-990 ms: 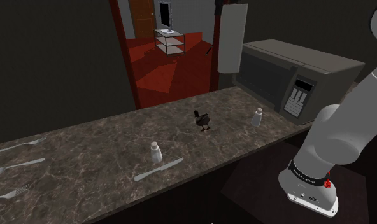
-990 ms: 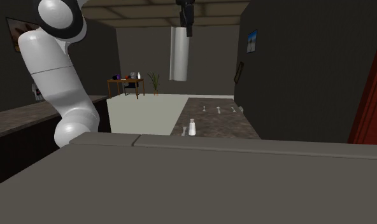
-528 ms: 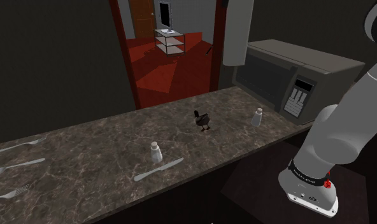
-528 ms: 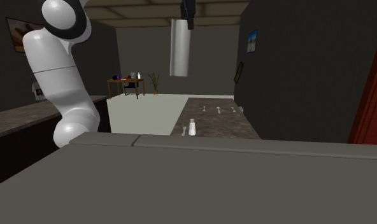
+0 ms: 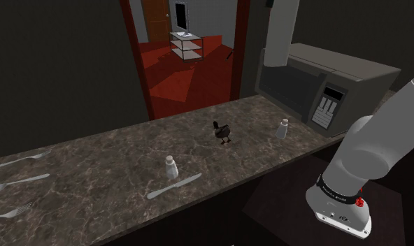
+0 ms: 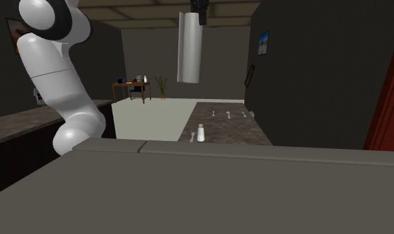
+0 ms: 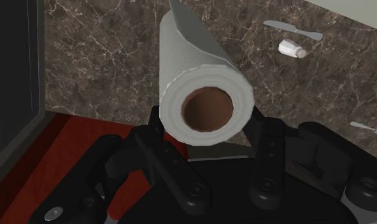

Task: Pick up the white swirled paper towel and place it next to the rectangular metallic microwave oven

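Observation:
The white paper towel roll [image 5: 280,35] hangs upright high over the dark marbled counter [image 5: 108,157], just in front of the grey microwave [image 5: 331,80]. My black gripper [image 5: 270,3] is shut on its top end. In the second exterior view the roll [image 6: 190,46] hangs from the gripper [image 6: 199,10], beyond the microwave's flat top [image 6: 189,189]. The wrist view looks down the roll [image 7: 193,63] with its brown core. The gripper [image 7: 206,122] clasps it, with one finger [image 7: 262,130] on each side. The microwave's side [image 7: 12,76] lies beside the roll.
On the counter stand a small black figurine [image 5: 222,131] and two white shakers [image 5: 282,128] [image 5: 170,168]. A knife [image 5: 174,186] lies near the front edge, with forks [image 5: 17,183] at the shoulder view's left. Behind the counter, a doorway opens onto a red floor with a cart [image 5: 186,45].
The gripper has carried the roll toward the shoulder view's right, from over the counter's far edge to the microwave's near corner. The roll stays upright and clasped.

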`<state>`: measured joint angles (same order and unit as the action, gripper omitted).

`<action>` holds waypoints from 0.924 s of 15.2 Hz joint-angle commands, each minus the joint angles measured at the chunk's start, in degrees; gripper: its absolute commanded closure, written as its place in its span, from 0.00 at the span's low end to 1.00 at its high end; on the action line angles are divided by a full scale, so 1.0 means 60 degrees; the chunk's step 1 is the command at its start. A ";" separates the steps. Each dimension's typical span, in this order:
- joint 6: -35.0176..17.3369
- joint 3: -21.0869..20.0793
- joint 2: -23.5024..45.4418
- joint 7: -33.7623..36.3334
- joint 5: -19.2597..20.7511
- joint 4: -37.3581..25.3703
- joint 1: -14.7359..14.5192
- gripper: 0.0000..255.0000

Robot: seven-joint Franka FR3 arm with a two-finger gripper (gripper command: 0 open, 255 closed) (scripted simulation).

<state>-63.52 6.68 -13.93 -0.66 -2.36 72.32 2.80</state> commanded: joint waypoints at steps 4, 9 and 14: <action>0.0256 0.0977 0.0170 -0.1460 0.0080 -0.0360 0.0445 1.00; 0.0501 0.2151 0.0701 -0.3132 0.0028 -0.1037 0.0968 1.00; -0.0419 0.1925 -0.0088 -0.2985 0.0291 0.0624 0.0941 1.00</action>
<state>-64.91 18.46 -13.40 -18.65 -0.96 73.97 8.45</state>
